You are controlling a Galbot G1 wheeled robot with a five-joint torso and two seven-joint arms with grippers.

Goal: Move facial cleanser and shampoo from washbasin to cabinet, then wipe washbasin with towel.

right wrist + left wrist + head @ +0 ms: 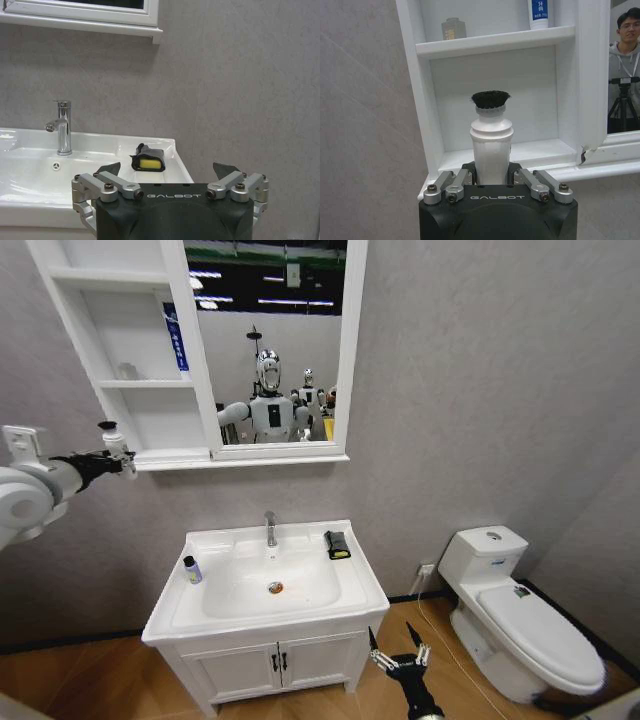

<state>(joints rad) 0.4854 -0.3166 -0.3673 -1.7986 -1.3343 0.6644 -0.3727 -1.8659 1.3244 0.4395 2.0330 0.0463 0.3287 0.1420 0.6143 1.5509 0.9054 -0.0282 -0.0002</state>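
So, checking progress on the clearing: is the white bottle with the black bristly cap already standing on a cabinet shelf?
No: the left gripper holds the white bottle in front of the cabinet, outside its shelves.

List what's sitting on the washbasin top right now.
On the washbasin: a small dark-capped bottle on the left rim, the towel at the back right corner, and the chrome tap at centre back. The bowl holds just the drain. Nothing is covered.
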